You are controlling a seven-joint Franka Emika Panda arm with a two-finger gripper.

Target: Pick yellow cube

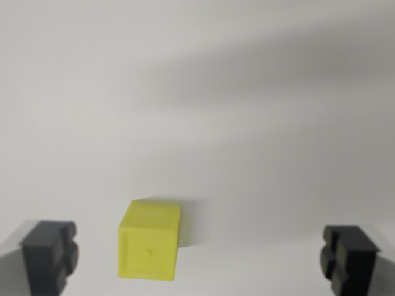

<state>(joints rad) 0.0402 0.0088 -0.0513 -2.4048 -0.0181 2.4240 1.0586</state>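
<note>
- Nearest, bottom corners of the wrist view: two dark fingertips, one at the view's left (49,254), one at the right. The gripper (199,258) is spread wide and holds nothing.
- Between the tips, but off-centre: the cube (148,242), yellow, resting on the table (203,92). It sits near the left fingertip and well apart from the right one. No contact with either.
- The cube is turned slightly relative to the line between the fingers; its top face and one side face show. A small mark sits in the middle of the side face; too blurred to say what.
- Step in hand, as judged: approach and alignment before the grasp. The pick is not yet made.
- Next move calls for, as judged: a shift toward the view's left to centre the cube in the gap, perhaps a small wrist turn to square the pads with its faces, then descent and closing.
- Risk, as judged: closing from this offset would let the left finger push the cube first and slide it.
- Farther out: plain pale table, with a broad soft shadow across the upper part.
- Containers: none in view.
</note>
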